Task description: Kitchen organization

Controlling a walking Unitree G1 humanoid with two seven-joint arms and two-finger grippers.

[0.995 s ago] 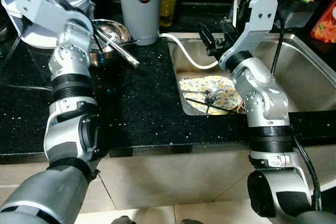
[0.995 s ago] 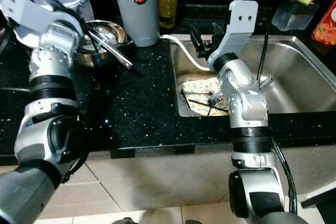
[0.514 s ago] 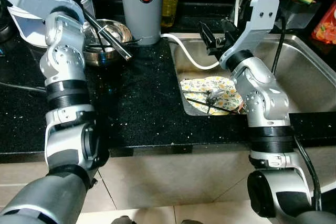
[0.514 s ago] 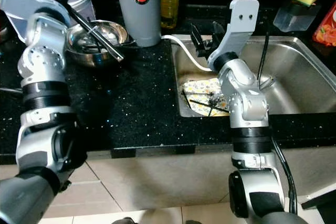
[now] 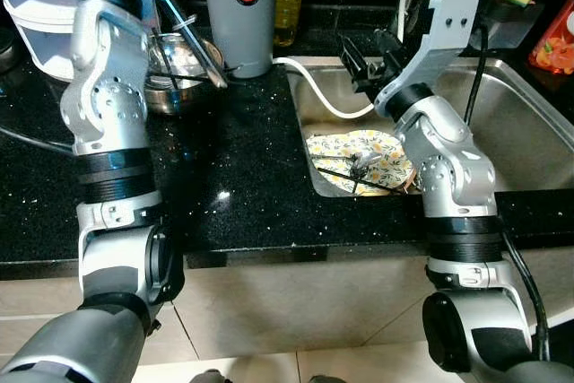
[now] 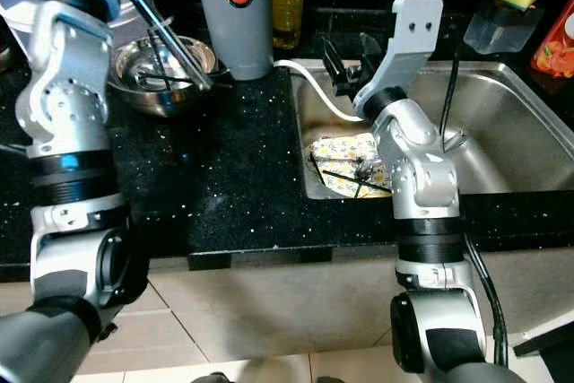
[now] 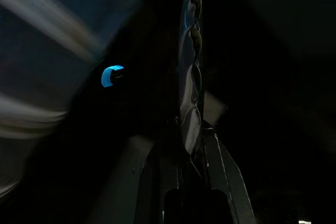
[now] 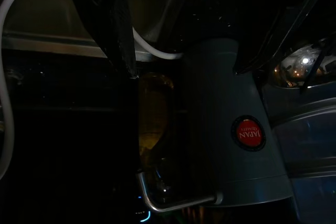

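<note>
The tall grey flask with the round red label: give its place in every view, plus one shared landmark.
Left eye view: tall grey flask at top centre, standing on the black counter behind the sink's left corner.
Right eye view: top centre too, beside the steel bowl.
Left wrist view: too dark to make it out.
Right wrist view: lower right, red label sideways.
Shared landmark: the white hose curving beside the flask.

glossy speckled black counter [image 5: 242, 186], shiny steel bowl [image 6: 143, 78], brushed metal sink [image 5: 529, 141]
</note>
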